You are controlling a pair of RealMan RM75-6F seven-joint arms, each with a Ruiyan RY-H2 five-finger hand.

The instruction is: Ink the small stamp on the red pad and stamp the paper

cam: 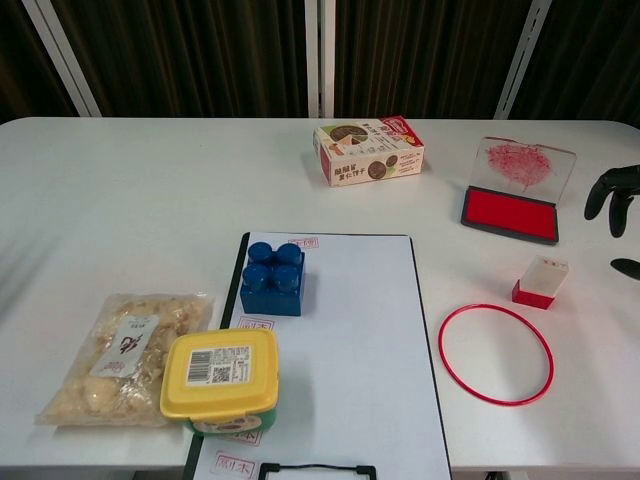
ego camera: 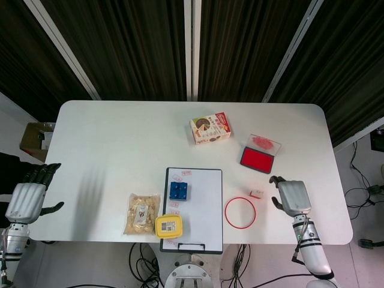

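The small stamp point(ego camera: 256, 194) point(cam: 540, 281), white with a red base, stands on the white table right of the clipboard. The open red ink pad point(ego camera: 257, 159) point(cam: 510, 213) lies behind it, its clear lid point(cam: 522, 163) tipped up. The white paper point(ego camera: 198, 210) point(cam: 340, 350) sits on a clipboard at front centre. My right hand point(ego camera: 291, 197) point(cam: 613, 195) hovers just right of the stamp, fingers apart and curled downward, holding nothing. At the table's left edge my left hand point(ego camera: 26, 196) stays open and empty, out of the chest view.
A red ring point(ego camera: 240, 212) point(cam: 496, 353) lies in front of the stamp. A blue block point(ego camera: 180, 191) point(cam: 272, 278) and a yellow-lidded tub point(ego camera: 170, 226) point(cam: 219, 378) sit on the clipboard's left side. A snack bag point(ego camera: 142, 212) lies left of it; a snack box point(ego camera: 210, 128) point(cam: 368, 150) stands behind.
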